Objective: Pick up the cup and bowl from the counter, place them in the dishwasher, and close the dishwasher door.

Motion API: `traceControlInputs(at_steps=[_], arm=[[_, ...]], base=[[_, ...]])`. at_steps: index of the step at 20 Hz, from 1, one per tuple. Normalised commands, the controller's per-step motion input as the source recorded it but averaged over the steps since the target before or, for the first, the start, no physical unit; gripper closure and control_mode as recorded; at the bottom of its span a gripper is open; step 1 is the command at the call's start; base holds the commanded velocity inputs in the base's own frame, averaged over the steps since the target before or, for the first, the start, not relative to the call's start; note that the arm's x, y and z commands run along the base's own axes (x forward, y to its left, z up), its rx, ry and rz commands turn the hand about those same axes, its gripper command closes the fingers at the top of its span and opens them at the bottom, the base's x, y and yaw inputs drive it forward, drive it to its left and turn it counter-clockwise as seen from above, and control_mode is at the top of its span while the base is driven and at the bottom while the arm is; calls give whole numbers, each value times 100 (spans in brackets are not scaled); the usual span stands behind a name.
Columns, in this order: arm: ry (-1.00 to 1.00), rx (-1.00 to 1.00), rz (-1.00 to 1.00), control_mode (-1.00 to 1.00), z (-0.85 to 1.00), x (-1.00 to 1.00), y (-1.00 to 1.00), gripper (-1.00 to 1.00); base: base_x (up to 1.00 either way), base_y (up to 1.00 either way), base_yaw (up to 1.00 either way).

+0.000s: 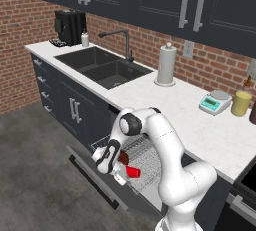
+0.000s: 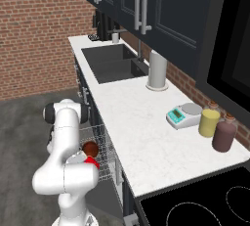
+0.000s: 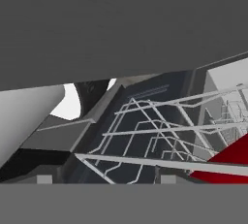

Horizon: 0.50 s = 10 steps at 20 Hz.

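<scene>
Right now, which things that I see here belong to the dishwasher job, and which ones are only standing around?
Belong to the job:
cup
bowl
dishwasher rack
dishwasher door
counter

Only standing around:
kitchen scale
yellow jar
maroon jar
paper towel roll
coffee machine
sink

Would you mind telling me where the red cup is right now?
The cup lies in the dishwasher's white wire rack above the open dishwasher door, beside the dark bowl, low in both base views.
</scene>
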Motion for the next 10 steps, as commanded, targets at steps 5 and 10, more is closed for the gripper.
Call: traceControlInputs(at_steps=[5, 10], arm=[[3, 1, 4, -100, -68, 21, -19, -100], [0, 0, 1, -100, -55, 60, -60, -100]], base=[[0, 0, 0], [0, 0, 0]])
